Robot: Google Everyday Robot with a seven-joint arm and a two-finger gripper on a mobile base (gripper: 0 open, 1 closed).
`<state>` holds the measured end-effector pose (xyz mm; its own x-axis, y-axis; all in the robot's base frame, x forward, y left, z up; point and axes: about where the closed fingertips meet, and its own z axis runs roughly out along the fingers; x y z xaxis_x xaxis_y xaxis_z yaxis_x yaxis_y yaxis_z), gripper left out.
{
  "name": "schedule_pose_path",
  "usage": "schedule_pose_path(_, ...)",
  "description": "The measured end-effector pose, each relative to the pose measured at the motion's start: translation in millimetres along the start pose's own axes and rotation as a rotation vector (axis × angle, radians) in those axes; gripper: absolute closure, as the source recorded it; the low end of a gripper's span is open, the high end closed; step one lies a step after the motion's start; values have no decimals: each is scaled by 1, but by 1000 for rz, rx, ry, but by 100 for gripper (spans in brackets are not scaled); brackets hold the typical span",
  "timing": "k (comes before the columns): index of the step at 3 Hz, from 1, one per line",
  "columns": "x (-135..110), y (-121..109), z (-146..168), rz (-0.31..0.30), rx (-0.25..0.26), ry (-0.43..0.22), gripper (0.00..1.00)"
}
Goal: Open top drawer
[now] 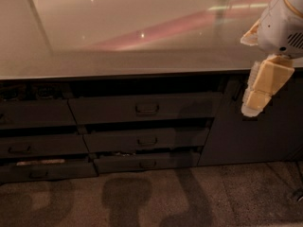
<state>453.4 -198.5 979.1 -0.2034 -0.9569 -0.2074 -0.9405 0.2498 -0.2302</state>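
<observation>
The top drawer (109,110) is the widest dark grey front, just under the countertop, with a small loop handle (147,109) at its centre. A dark gap shows above its front. My gripper (253,103), pale cream under a white wrist, hangs at the right edge of the counter. It points down in front of the tall cabinet door, to the right of the drawer and about level with it. It is well away from the handle and holds nothing that I can see.
A glossy countertop (142,37) spans the view above. Two narrower drawers (147,140) sit below the top one, and more drawers (33,145) stack at the left, all stepped outward. A tall dark cabinet door (246,136) stands at the right. Carpeted floor (156,197) lies below.
</observation>
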Motion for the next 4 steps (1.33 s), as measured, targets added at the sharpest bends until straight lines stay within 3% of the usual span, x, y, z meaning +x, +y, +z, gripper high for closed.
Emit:
schedule_pose_path(1, 0, 0, 0, 0, 0, 0, 0)
schedule_pose_path(2, -3, 0, 9, -27, -43, -91, 0)
schedule_pose_path(3, -7, 2, 23, -81, -129, -270, 0)
schedule_pose_path(4, -25, 6, 22, -107, -152, -352, 0)
